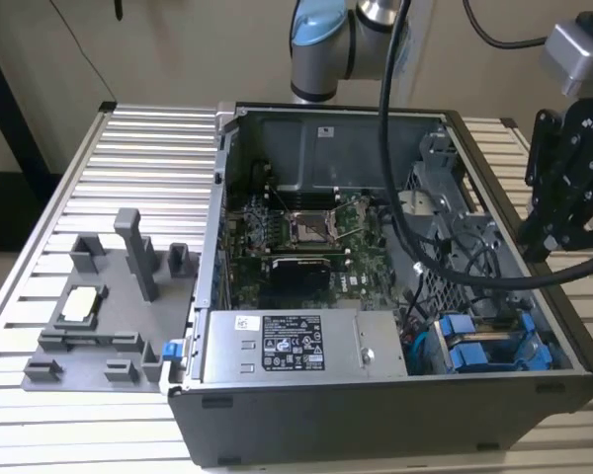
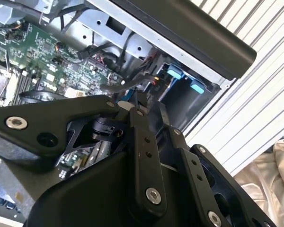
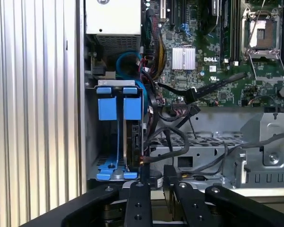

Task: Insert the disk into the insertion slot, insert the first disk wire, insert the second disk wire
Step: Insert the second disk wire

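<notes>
The disk (image 3: 132, 142) sits on edge in the insertion slot (image 3: 92, 142), a bay at the front corner of the open computer case (image 1: 376, 415). Its bright blue carrier front (image 3: 132, 108) stands beside a second blue carrier front (image 3: 107, 108). In the exterior view the disk's carrier (image 1: 457, 327) lies at the case's lower right. My gripper (image 3: 156, 175) hangs to one side of the disk, and from the exterior view it (image 1: 536, 245) is above the case's right wall. A black wire (image 3: 143, 160) with a red-yellow tip ends right at the gripper (image 2: 146, 104).
The green motherboard (image 1: 306, 232) and a grey power supply (image 1: 296, 346) fill the case. A perforated metal cage (image 3: 203, 146) with loose black cables lies beside the bay. A grey fixture plate (image 1: 109, 296) with posts stands on the slatted table (image 1: 128, 138) at the exterior view's left.
</notes>
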`<state>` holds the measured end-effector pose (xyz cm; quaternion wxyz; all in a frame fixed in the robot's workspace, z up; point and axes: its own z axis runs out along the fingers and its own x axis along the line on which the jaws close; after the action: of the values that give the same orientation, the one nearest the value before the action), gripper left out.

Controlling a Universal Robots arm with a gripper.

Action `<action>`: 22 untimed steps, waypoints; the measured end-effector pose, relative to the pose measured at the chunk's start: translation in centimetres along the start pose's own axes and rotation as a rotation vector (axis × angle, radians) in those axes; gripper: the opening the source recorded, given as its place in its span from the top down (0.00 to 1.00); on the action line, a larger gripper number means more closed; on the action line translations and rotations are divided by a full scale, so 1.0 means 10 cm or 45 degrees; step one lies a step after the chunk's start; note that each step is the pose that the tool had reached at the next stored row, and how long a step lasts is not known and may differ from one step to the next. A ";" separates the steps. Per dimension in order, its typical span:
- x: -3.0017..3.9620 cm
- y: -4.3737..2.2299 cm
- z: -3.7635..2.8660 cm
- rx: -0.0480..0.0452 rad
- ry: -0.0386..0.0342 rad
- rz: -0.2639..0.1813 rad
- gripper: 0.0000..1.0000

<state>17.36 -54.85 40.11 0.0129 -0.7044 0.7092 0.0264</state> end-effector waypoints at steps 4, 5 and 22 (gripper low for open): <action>-0.157 0.002 0.009 0.000 0.0000 0.000 0.74; -0.196 0.002 0.012 0.000 0.0000 0.000 0.74; -0.313 0.604 0.106 0.065 0.0051 -0.004 0.74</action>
<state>11.33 -51.63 39.34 0.0295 -0.7048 0.7087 0.0069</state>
